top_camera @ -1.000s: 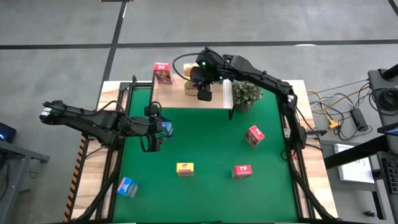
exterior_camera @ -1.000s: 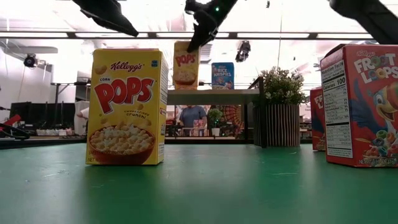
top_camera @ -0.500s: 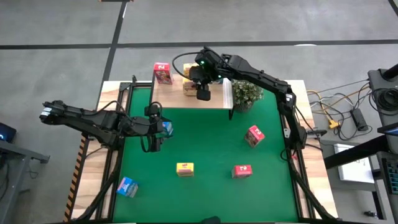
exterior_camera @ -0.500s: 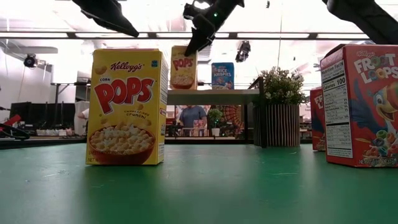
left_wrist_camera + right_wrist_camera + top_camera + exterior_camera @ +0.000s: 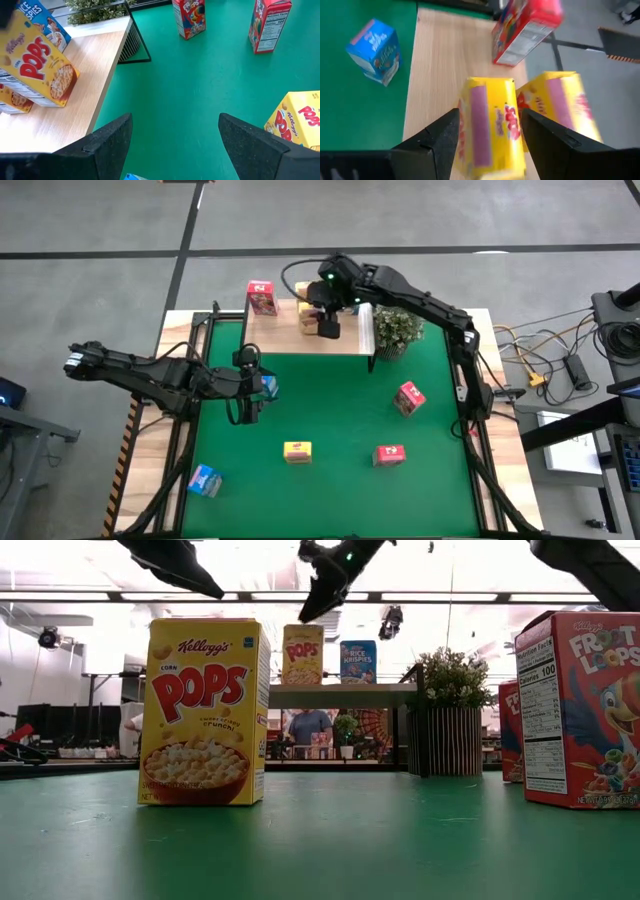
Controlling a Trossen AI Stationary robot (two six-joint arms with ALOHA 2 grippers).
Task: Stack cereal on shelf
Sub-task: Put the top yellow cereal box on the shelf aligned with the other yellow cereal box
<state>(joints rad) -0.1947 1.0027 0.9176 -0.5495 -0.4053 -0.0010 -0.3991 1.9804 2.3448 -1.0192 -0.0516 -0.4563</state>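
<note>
Right gripper [image 5: 327, 323] over shelf [image 5: 345, 340], fingers spread astride upright yellow cereal box [image 5: 490, 127], not pinching it. Second yellow box [image 5: 560, 110] and pink-red box [image 5: 262, 297] also on shelf. Left gripper [image 5: 248, 408] spread wide, empty, above green table [image 5: 340, 410], near blue box [image 5: 269, 386].

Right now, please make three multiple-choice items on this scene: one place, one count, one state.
1. The plant stands: A on the green tabletop beside the shelf; B on the shelf; C off the table.
2. Red boxes on the green tabletop: A one; B two; C three.
3. The right pincer is: A shut on a blue box; B out of view; C open above a yellow box.
Key: 1 A, its pot sits on green at the shelf's end. 2 B, the third red box stands on the shelf. 3 C, the low view shows a gap above the box.
</note>
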